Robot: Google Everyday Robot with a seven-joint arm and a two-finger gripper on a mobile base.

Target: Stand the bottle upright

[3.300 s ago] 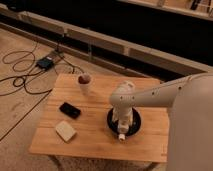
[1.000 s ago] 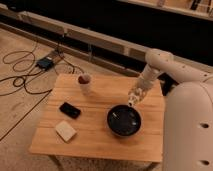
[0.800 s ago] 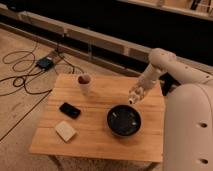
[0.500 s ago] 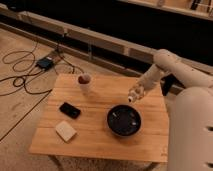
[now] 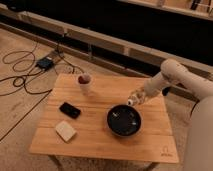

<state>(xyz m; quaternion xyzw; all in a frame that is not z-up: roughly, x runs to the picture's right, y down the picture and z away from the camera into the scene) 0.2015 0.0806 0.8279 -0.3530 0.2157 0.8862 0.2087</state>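
Power box (image 5: 45, 63) on the floor at left, white cup (image 5: 85, 80), black phone (image 5: 70, 110) and pale block (image 5: 65, 130) on the wooden table (image 5: 100, 145), black bowl (image 5: 124, 120) farther right, gripper (image 5: 136, 96) raised over the bowl's far rim, clenched on the bottle (image 5: 132, 101), which was tilted with its cap down-left.

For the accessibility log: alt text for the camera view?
The gripper, jaws shut on a small white bottle, hangs over a table just beyond a black bowl. A cup, a black phone and a pale block sit to the left.

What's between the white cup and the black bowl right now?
Only bare tabletop, in the camera view. The gripper holds the bottle by the bowl's far-right rim.
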